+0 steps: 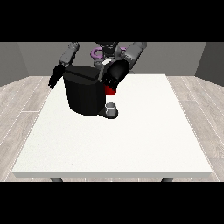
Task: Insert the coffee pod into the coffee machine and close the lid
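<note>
The black coffee machine (pixel 83 94) stands on the white table (pixel 131 144), left of the middle and towards the far edge. The hand at the view's right (pixel 115 74) is pressed against the machine's upper front corner, just above a red thing at the machine (pixel 110 90). A small grey cup-shaped thing (pixel 112 107) sits on the machine's low base, below the red thing; I cannot tell if it is the pod. The hand at the view's left (pixel 54 78) hangs beside the machine's left side, apart from it, fingers pointing down and holding nothing.
The robot's torso (pixel 105 50) is behind the machine at the table's far edge. Wooden floor surrounds the table.
</note>
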